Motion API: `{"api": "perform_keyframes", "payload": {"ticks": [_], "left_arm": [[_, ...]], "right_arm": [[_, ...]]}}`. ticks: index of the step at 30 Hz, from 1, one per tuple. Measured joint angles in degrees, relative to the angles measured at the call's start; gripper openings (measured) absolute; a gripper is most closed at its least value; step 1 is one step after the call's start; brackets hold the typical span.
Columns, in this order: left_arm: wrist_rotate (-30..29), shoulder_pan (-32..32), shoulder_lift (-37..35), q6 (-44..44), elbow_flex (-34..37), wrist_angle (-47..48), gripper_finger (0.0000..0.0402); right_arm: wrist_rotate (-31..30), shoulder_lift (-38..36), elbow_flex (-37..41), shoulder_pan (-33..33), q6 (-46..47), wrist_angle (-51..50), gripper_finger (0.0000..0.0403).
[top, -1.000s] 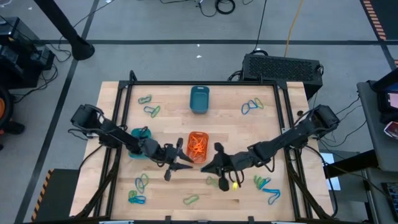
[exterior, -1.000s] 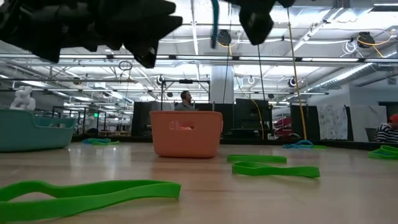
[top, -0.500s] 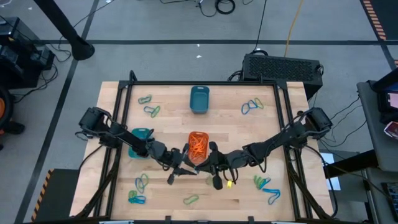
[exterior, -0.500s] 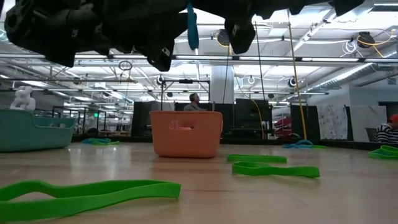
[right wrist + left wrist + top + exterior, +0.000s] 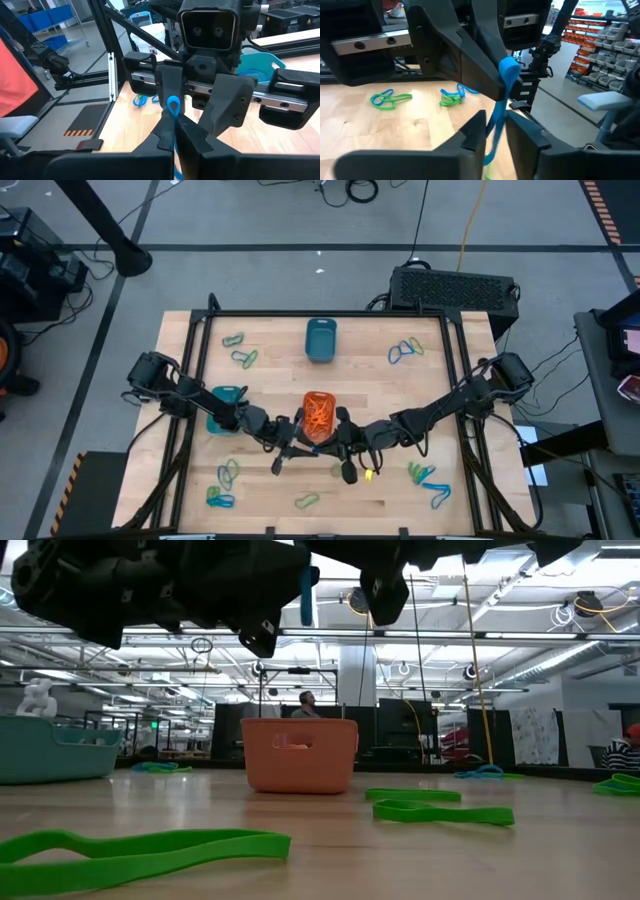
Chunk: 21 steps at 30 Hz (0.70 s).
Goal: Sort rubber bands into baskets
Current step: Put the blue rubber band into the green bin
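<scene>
Wooden counter (image 5: 270, 385), mid-frame: a blue band (image 5: 505, 87) hangs between both pincers just below the orange basket (image 5: 318, 415), which already holds orange bands. The right pincer (image 5: 172, 131) is closed on its top; the left pincer (image 5: 496, 131) straddles its tail, grip unclear. By my judgement sorting is early: green and blue bands (image 5: 405, 351) lie scattered, the teal basket (image 5: 320, 340) looks empty, and the turquoise basket's (image 5: 227, 394) contents are hidden.

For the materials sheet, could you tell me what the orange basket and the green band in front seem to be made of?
Orange basket: apparently moulded plastic, matte; smooth opaque walls, rounded corners, a cut-out slot. Green band: looks like rubber or silicone, a flat soft strip with a dull sheen, lying limp and kinked on the wooden table.
</scene>
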<state>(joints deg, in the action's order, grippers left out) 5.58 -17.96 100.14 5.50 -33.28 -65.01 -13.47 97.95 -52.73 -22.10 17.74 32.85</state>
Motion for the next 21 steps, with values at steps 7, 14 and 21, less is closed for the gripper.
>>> {"api": "perform_keyframes", "payload": {"ticks": [7, 14, 21], "left_arm": [[-0.5, 0.02, 0.0, -0.26, 0.0, 0.02, 0.0009], [-1.05, 0.16, -2.71, -0.24, 0.0, 4.79, 0.0004], [-6.27, 2.23, -18.03, 0.14, 0.02, 34.32, 0.0003]], "right_arm": [[-0.32, 0.0, 0.0, 0.01, -0.02, -0.19, 0.0037], [-6.35, 0.0, -0.04, 0.04, -3.0, -3.51, 0.0118], [-6.14, 0.0, -0.07, 0.13, -6.47, -6.43, 0.0185]]}}
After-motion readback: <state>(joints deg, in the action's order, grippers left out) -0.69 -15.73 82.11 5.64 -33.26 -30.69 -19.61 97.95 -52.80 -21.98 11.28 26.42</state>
